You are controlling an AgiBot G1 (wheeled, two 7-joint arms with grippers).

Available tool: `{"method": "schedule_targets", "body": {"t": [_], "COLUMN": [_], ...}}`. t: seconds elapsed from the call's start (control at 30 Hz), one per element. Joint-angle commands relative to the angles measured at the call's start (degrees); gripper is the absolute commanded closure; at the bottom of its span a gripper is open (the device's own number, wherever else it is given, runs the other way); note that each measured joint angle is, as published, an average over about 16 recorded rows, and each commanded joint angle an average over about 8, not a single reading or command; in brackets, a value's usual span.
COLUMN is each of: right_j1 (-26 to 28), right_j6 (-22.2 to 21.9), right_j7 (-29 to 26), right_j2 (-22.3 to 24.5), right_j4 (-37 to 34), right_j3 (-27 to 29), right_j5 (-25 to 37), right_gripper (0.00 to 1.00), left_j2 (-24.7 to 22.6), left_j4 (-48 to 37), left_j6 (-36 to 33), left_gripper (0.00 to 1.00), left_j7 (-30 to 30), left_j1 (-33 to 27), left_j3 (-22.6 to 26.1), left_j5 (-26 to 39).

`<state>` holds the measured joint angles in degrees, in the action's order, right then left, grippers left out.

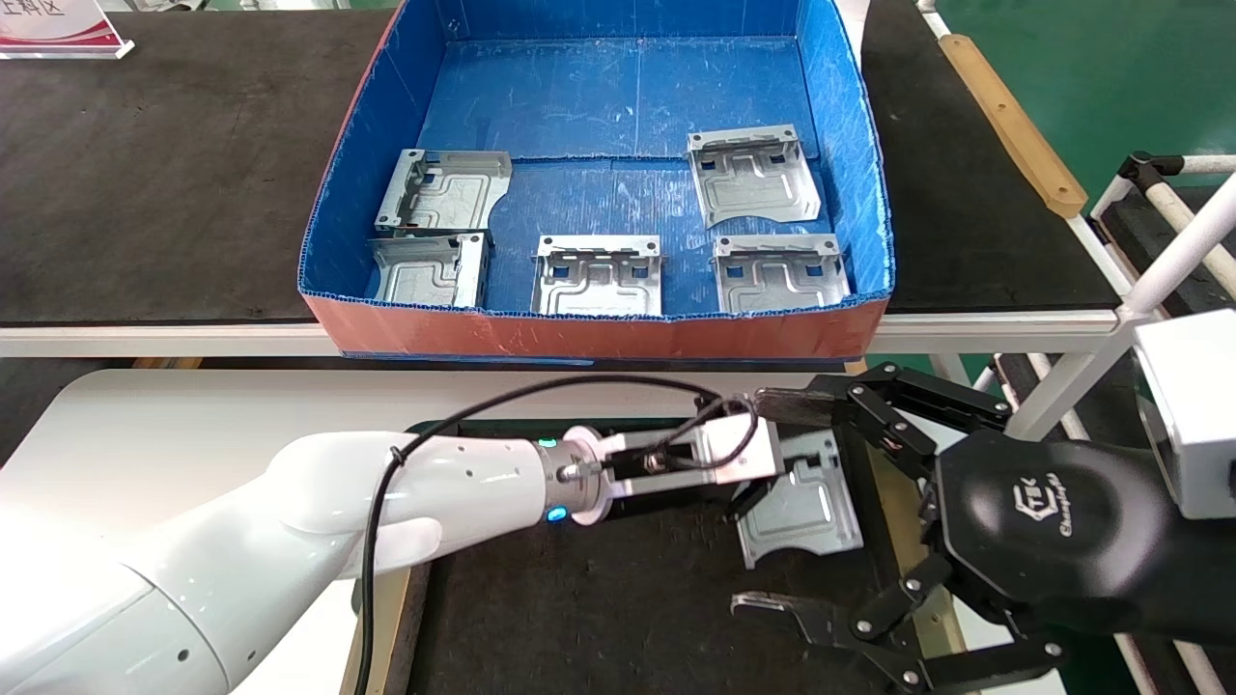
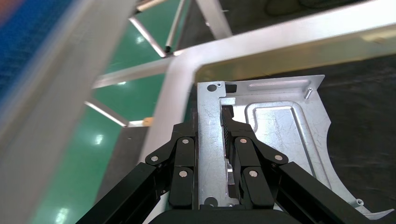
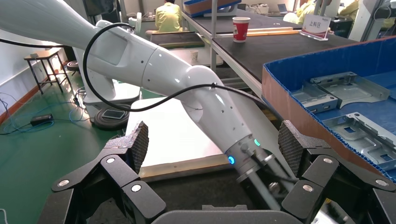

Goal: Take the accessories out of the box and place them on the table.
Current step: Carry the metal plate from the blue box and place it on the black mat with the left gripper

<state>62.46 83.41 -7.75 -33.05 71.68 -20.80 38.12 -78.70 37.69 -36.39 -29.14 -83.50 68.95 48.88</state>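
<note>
Nearest the head camera, at the lower right of the frame, the right gripper (image 1: 763, 502) hangs over the dark mat with its jaws spread wide and holding nothing; in the right wrist view the right gripper (image 3: 212, 149) shows both ribbed pads far apart, with the white left arm (image 3: 187, 88) crossing between them. From the lower left of the head view that left arm (image 1: 290, 531) reaches toward the centre, and the left gripper (image 1: 748, 487) holds 1 silver plate (image 1: 806, 502) by one edge, tilted above the inset dark felt mat (image 1: 599, 598) just left of the right gripper. In the left wrist view the left gripper (image 2: 212, 140) has its jaws drawn close on a raised flange of the plate (image 2: 280, 126), 1 finger on either side of the metal, and the plate's curved notch faces the right edge of that frame. Across the upper middle of the head view stands the box (image 1: 599, 333), blue inside and orange-red outside, on a dark-topped bench (image 1: 154, 174). 5 plates (image 1: 599, 278) lie on its floor: 2 touching at the left, 1 at the front centre, 2 at the right.
</note>
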Motion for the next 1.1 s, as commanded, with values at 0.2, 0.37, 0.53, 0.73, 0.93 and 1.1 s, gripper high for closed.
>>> {"method": "schedule_targets", "body": {"t": [0.2, 0.37, 0.53, 0.73, 0.93, 1.1], "right_j1": [0.00, 0.00, 0.00, 0.00, 0.00, 0.00], "right_j6": [0.00, 0.00, 0.00, 0.00, 0.00, 0.00], "right_j7": [0.00, 0.00, 0.00, 0.00, 0.00, 0.00], "right_j2": [0.00, 0.00, 0.00, 0.00, 0.00, 0.00], "right_j4": [0.00, 0.00, 0.00, 0.00, 0.00, 0.00], "right_j3": [0.00, 0.00, 0.00, -0.01, -0.01, -0.01], "right_j5": [0.00, 0.00, 0.00, 0.00, -0.01, -0.01], "right_gripper": [0.00, 0.00, 0.00, 0.00, 0.00, 0.00], "left_j2": [0.04, 0.06, 0.10, 0.13, 0.16, 0.19], "left_j4": [0.50, 0.71, 0.66, 0.91, 1.49, 1.66], "left_j6": [0.64, 1.33, 2.46, 3.65, 3.94, 3.91], "left_gripper": [1.00, 1.00, 1.00, 1.00, 1.00, 1.00], "left_j7": [-1.63, -2.82, -3.72, -4.28, -5.07, -5.86], "left_j1": [-0.14, -0.02, 0.05, -0.19, -0.53, -0.82], "left_j3": [3.23, 5.14, 6.80, 8.21, 9.54, 10.46], "left_j5": [-3.67, -5.72, -7.39, -9.47, -11.17, -12.42]}}
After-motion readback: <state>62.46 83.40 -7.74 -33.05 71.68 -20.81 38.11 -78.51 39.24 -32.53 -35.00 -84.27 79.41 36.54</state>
